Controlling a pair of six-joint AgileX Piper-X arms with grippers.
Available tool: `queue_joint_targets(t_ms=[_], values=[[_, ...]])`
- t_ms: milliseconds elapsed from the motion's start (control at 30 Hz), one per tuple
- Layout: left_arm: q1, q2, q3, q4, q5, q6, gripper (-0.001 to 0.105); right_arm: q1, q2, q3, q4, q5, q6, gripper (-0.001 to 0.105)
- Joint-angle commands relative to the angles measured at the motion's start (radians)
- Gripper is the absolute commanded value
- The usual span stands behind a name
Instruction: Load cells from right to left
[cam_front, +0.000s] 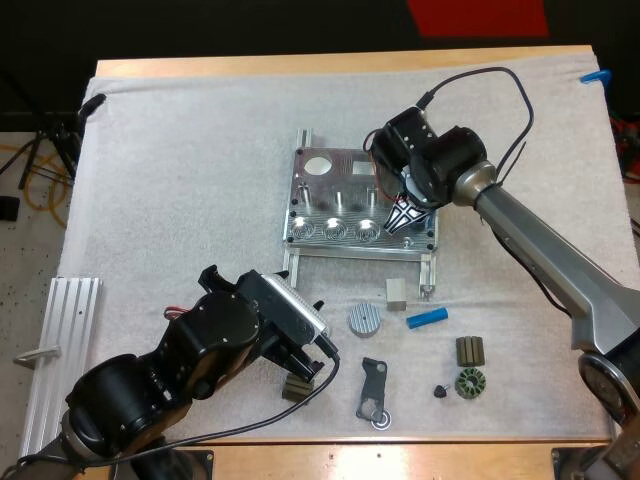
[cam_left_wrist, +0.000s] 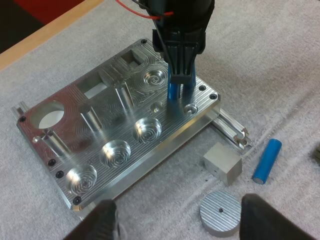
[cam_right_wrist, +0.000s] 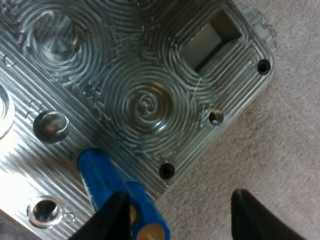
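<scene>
The metal fixture (cam_front: 335, 205) (cam_left_wrist: 120, 130) (cam_right_wrist: 145, 100) lies mid-mat. My right gripper (cam_front: 402, 222) (cam_left_wrist: 181, 75) hangs over its right front corner, open at two blue cylinders (cam_left_wrist: 173, 92) (cam_right_wrist: 107, 177). One cylinder's lower end rests on the ribbed top between two small holes. A third blue cylinder (cam_front: 427, 318) (cam_left_wrist: 267, 160) lies on the mat in front of the fixture. My left gripper (cam_front: 308, 366) (cam_left_wrist: 183, 224) hovers high near the front, open, with nothing between its fingers (cam_left_wrist: 102, 222).
In front of the fixture lie a metal block (cam_front: 395, 292) (cam_left_wrist: 223, 163) and a grey ribbed disc (cam_front: 364, 319) (cam_left_wrist: 220, 214). A dark bracket (cam_front: 373, 390), two dark toothed parts (cam_front: 469, 366) and an olive block (cam_front: 297, 387) sit near the front edge. A ribbed metal rail (cam_front: 60, 350) lies at far left.
</scene>
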Motion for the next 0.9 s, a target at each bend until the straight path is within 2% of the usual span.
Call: queue_joint_targets(t_ms=[0,100,867], values=[[0.001,-0.008,-0.002,-0.017,0.0,-0.002,0.052,-0.002,-0.003,-0.002,-0.005,-0.021,0.003,0.045],[0.001,-0.008,-0.002,-0.017,0.0,-0.002,0.052,-0.002,-0.003,-0.002,-0.007,-0.057,0.022,0.045],[0.001,-0.008,-0.002,-0.017,0.0,-0.002,0.052,0.012,0.031,0.01,-0.034,-0.041,0.026,0.045]])
